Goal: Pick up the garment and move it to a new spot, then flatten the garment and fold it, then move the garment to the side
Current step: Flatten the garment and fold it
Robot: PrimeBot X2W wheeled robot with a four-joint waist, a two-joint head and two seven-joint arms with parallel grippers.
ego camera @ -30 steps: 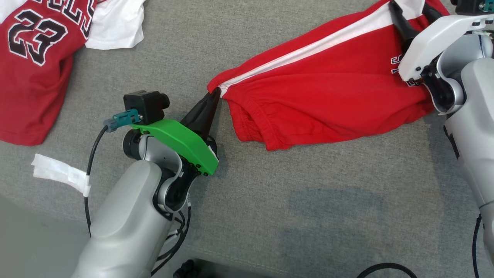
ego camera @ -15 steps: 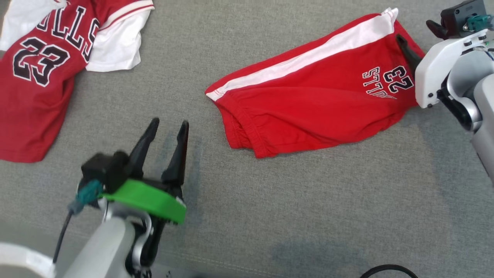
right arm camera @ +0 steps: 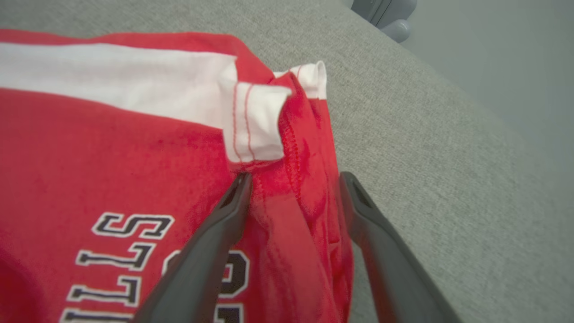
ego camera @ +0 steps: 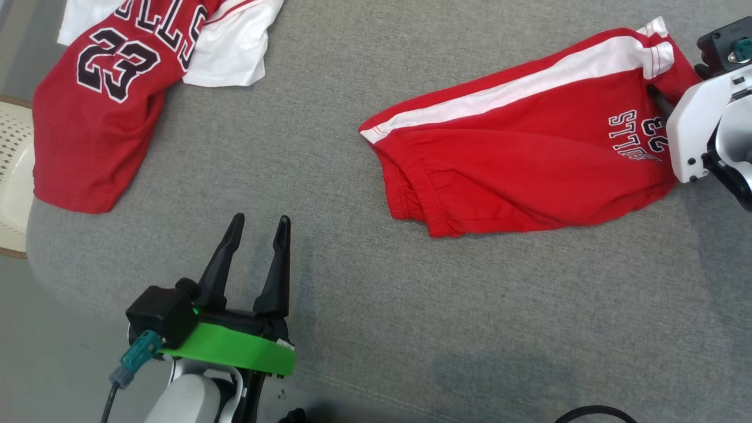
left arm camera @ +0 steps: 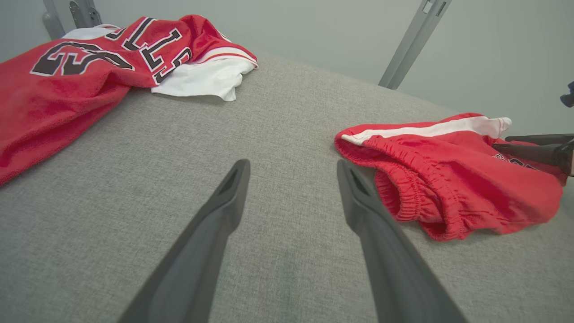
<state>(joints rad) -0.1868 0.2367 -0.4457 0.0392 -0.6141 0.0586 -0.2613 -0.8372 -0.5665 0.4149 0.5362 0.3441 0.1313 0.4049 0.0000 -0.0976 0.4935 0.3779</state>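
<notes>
The garment, red shorts [ego camera: 517, 158] with a white side stripe and a "23" print, lies spread on the grey cushion [ego camera: 352, 305], waistband toward the left. My left gripper [ego camera: 258, 220] stands open over bare cushion, well to the lower left of the waistband [left arm camera: 403, 197]. At the right hem, my right gripper [right arm camera: 293, 177] is open. A ridge of the shorts' red fabric [right arm camera: 287, 202] lies loose between its fingers, unpinched. In the head view one dark fingertip [ego camera: 655, 97] rests at that hem, to the upper left of the white wrist housing. The left wrist view shows the right gripper [left arm camera: 500, 142] at the shorts' far end.
A red and white "23" jersey [ego camera: 100, 117] lies at the cushion's far left corner. A pale perforated seat [ego camera: 12, 170] sits beyond the left edge. A black cable [ego camera: 593, 411] loops at the bottom. Grey metal struts [left arm camera: 412, 40] stand behind the cushion.
My left gripper let go of the waistband corner, opened and drew back to the lower left. The right gripper opened too. The shorts now lie released; the camera has shifted.
</notes>
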